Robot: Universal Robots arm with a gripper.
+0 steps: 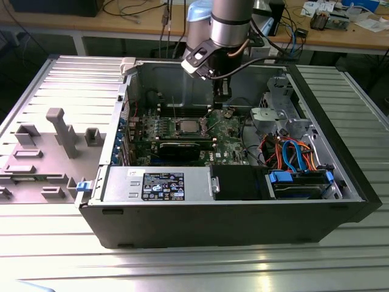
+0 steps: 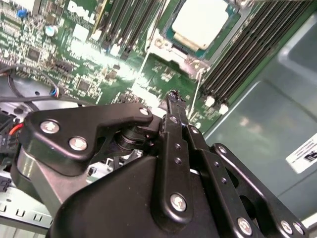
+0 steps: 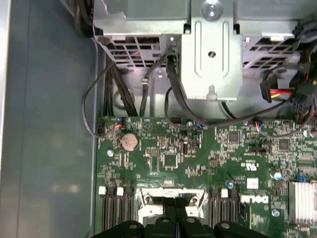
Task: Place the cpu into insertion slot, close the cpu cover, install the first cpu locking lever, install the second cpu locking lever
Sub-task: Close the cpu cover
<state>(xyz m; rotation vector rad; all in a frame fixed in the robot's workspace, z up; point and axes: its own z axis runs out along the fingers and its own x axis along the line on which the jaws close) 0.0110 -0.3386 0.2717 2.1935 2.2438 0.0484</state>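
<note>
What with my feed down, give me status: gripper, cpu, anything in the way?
Gripper shut, low over board. Cpu seated in insertion slot, cpu cover looks down. Nothing blocking seen.

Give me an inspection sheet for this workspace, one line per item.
Surface: ribbed metal table, carrying an open computer case.
Job's things: chip seated on the green board; cover lies down around it; whether it is locked cannot be told.
Clutter: grey plastic fixture on the table, at the exterior view's left.
Gripper: gripper shut, over the board beside the chip.
Cables: orange and blue cables inside the case; black cables past the board's edge.
Surroundings: wooden benches behind the table.
</note>
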